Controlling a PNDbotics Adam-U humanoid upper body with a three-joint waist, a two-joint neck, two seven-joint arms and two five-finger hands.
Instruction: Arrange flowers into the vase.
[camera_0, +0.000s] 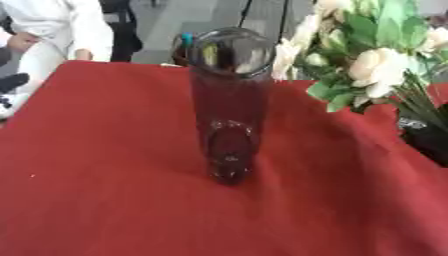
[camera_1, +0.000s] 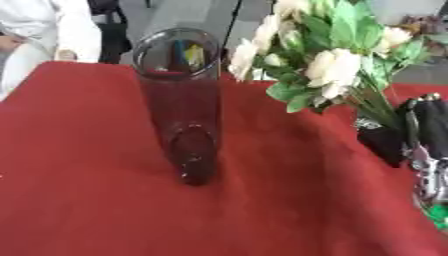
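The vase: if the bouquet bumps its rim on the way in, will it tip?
Probably at risk: the vase is tall, narrow and looks empty, so likely top-heavy once stems lean in. It stands on a red cloth, which may slide. Clear glass, so likely fragile.

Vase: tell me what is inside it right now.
No flowers or stems are inside the clear vase; the red cloth and, near the rim, the floor and things behind show through it. The flowers are off to its right, their lower stems hidden behind the right hand.
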